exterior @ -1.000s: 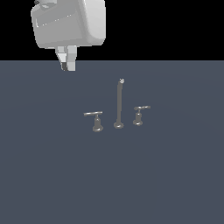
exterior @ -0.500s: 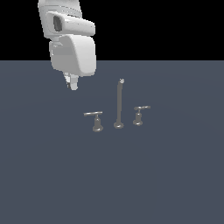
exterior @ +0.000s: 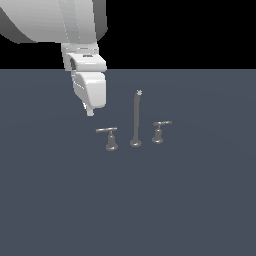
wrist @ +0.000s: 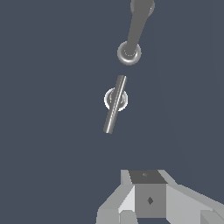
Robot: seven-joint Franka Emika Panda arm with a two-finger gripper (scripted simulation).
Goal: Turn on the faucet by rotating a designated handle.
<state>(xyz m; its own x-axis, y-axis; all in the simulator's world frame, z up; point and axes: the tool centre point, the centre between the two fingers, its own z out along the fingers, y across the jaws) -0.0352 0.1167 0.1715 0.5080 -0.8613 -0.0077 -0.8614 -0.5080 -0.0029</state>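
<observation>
The arm had come lower and closer to the handle (exterior: 107,130) without touching it, so the turning was not begun, and I could not tell if the fingers (exterior: 90,112) were released or clenched.

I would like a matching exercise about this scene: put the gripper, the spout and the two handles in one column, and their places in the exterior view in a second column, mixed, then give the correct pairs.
Things:
1. gripper
2. spout
3. handle with the longer lever
4. smaller handle

Places:
A. stands between the two handles
B. farthest to the exterior view's right
C. in the air, above the surface, touching nothing
D. on the surface, at the exterior view's left of the spout

Pairs: 1-C, 2-A, 3-D, 4-B
</observation>
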